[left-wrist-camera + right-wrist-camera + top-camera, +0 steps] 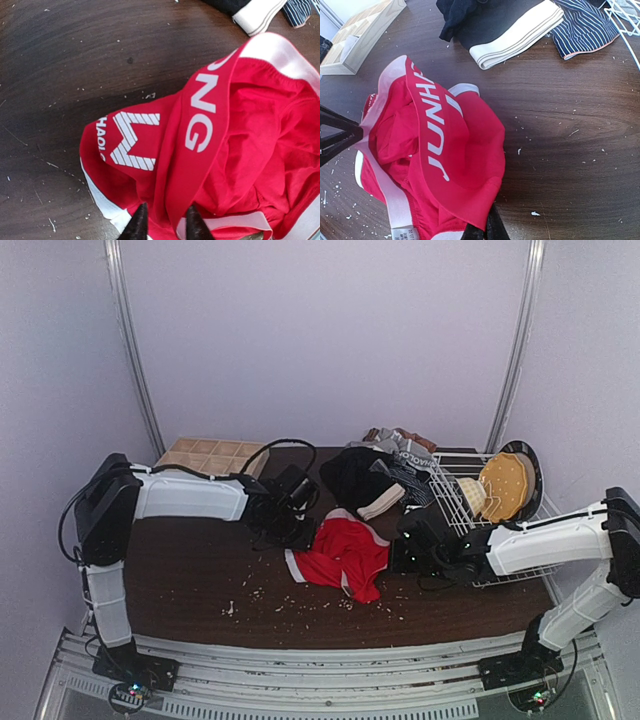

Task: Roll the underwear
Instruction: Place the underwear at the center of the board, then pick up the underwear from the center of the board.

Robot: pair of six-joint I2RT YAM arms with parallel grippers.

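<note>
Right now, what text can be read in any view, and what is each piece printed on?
"JUNHA": white letters on the red underwear's waistband, right wrist view; the rest folds away.
"NG": same waistband, left wrist view, after a cut-off letter.
"HAOLO": small, beside the striped W-like emblem.
The sewn-in tag: too small to read.
Lettering on the grey waistband, top view: blurred.

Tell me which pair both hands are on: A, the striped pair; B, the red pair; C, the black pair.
B: the left hand straddles the waistband of the red pair, and the right hand is shut on its edge.
</note>
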